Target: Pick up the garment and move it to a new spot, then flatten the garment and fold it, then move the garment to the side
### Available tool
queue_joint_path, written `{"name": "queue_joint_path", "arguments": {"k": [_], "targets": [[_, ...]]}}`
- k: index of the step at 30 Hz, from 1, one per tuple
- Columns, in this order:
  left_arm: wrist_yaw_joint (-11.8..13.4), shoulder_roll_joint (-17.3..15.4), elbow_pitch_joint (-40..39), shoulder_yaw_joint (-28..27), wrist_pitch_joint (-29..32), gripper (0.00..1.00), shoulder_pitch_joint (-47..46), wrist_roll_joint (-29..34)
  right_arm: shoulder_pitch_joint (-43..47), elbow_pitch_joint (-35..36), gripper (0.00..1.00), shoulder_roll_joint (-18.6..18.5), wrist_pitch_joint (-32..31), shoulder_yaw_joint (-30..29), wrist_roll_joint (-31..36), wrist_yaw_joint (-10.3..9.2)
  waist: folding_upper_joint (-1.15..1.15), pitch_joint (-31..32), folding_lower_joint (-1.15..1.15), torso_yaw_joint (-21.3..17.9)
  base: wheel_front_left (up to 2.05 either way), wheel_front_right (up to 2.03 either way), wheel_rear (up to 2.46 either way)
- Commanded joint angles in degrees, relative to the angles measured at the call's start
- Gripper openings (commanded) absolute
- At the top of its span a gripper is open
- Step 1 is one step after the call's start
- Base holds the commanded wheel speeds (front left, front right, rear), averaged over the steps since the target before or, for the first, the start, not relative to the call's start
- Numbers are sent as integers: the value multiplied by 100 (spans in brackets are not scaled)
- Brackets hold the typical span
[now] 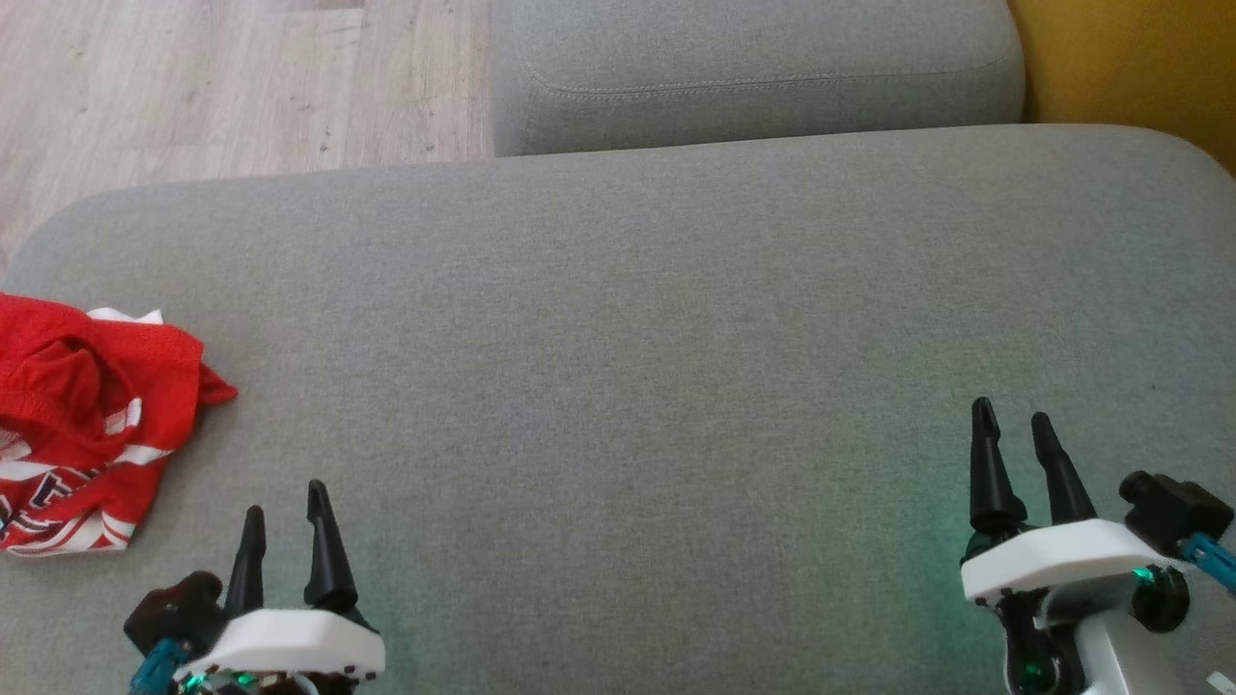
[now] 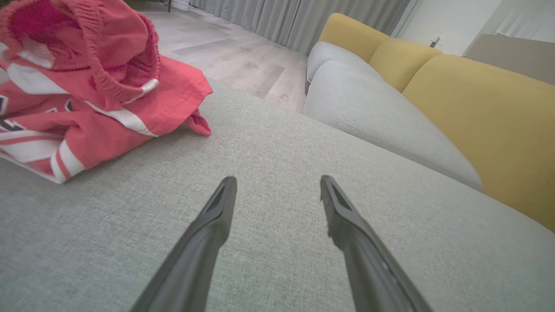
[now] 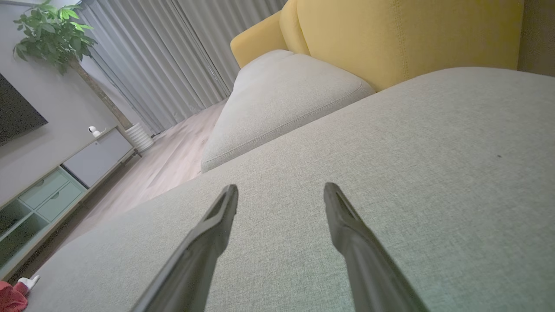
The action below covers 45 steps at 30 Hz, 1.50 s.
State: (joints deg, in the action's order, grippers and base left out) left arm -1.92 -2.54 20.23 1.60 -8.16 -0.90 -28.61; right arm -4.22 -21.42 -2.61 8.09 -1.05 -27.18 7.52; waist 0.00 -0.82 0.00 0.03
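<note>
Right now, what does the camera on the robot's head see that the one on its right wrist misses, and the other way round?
Head view adds: the open left gripper and most of the crumpled red garment, lying at the left edge of the grey seat cushion. Right wrist view adds: a potted plant, grey curtains and a low cabinet by the wall. Both share: that cushion, the open right gripper, a second cushion, wooden floor, yellow backrest, and, in the wrist view, just a red corner of the garment.

The dark print point(image 1: 39, 497) on the red garment point(image 1: 87, 405) cannot be read.
</note>
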Motion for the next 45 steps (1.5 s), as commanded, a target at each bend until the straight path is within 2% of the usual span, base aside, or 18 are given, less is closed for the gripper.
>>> {"name": "queue_joint_path", "arguments": {"k": [1,16,37,45], "targets": [[56,-85,-142,-115,-94,100,-252,226,-298,145,100,-22,96,117,232,-2,0,-2,0,5,0,0,0],[220,-80,-132,-95,-346,100,-194,1242,-278,71,100,-22,350,132,1292,-2,0,-11,0,-2,0,0,0],[306,-52,-81,76,-681,100,-117,2573,-276,-93,100,-27,688,234,2613,-3,0,-27,0,-49,0,0,0],[306,-43,-74,48,-684,100,-128,2553,-265,-97,100,-27,691,201,2572,-3,0,-24,0,-24,0,0,0]]}}
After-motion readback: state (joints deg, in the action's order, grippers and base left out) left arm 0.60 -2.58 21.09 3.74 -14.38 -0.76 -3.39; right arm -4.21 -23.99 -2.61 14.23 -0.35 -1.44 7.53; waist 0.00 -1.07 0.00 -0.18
